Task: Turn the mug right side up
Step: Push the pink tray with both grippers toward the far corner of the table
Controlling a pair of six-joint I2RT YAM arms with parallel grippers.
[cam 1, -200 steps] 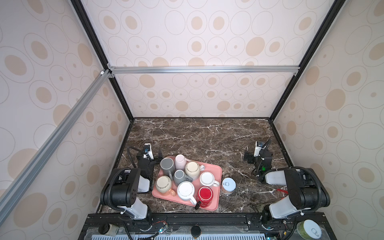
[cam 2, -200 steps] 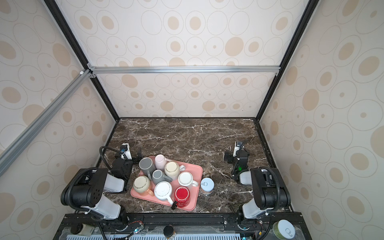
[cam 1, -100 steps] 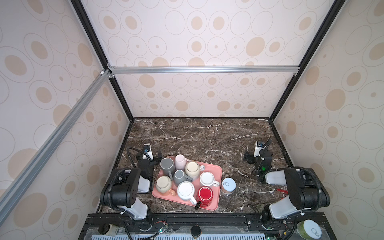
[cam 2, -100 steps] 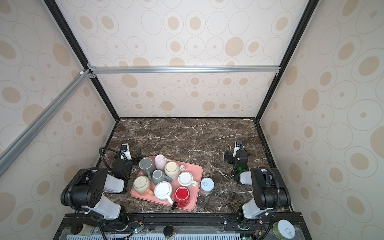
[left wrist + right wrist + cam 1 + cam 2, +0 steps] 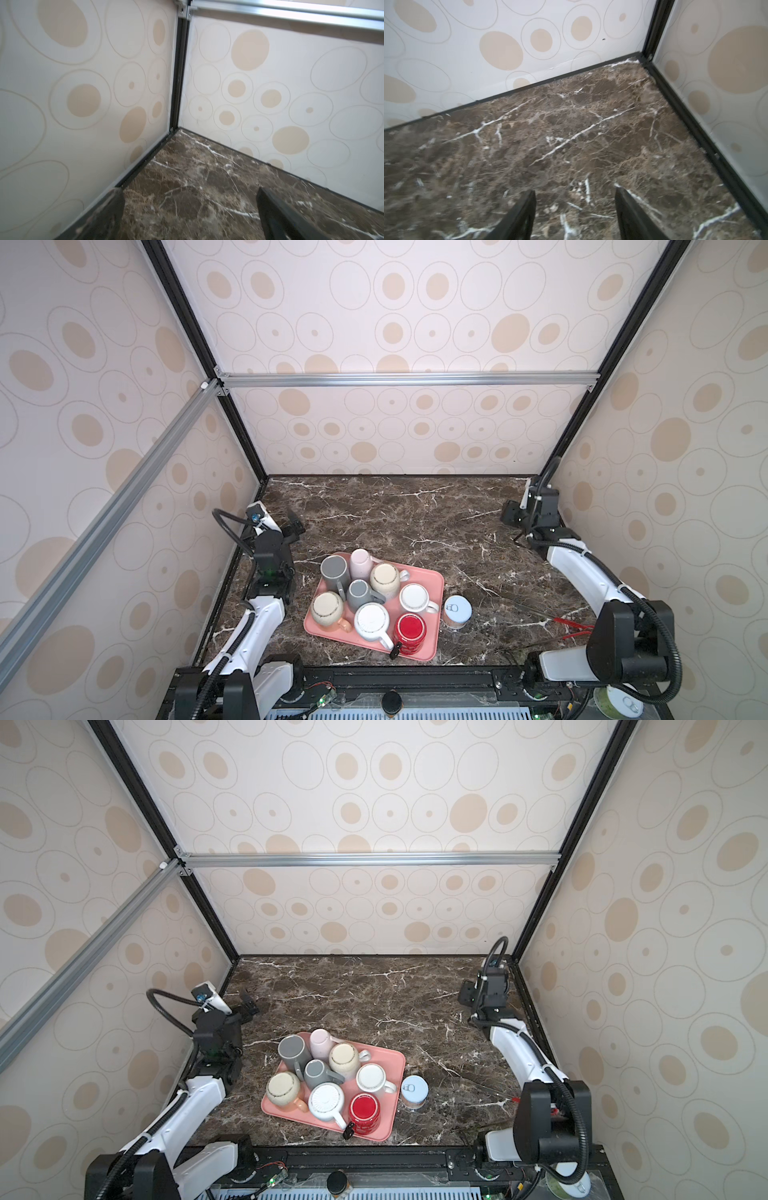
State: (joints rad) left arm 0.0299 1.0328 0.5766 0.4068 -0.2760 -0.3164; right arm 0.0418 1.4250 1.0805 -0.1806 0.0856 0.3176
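Altogether eight mugs show in both top views, each with its base upward as far as can be told. All are crowded on the one pink tray (image 5: 430, 577) near the front middle of the marble table (image 5: 395, 510). These are a large grey mug (image 5: 334, 570), a small grey mug (image 5: 358, 592), a pink mug (image 5: 360, 564), a speckled cream mug (image 5: 384, 577), a cream mug with an orange handle (image 5: 327, 608), a small white mug (image 5: 413, 596), a large white mug (image 5: 371, 620) and a red mug (image 5: 410, 627). That makes two grey, two cream, two white, one pink and one red. A can with a pale blue pull-ring lid stands on the table just beside the tray's right edge, off it. One thin tool with red grips (image 5: 575, 624) lies on the marble near the right arm's base. Of the two grippers, the left gripper (image 5: 189, 193) sits toward the left rear of the table, well apart from the tray. Its jaws are spread wide over bare marble with nothing between them. The right gripper (image 5: 575, 190) faces the right rear corner, its jaws parted by a narrower gap, also with nothing between them.
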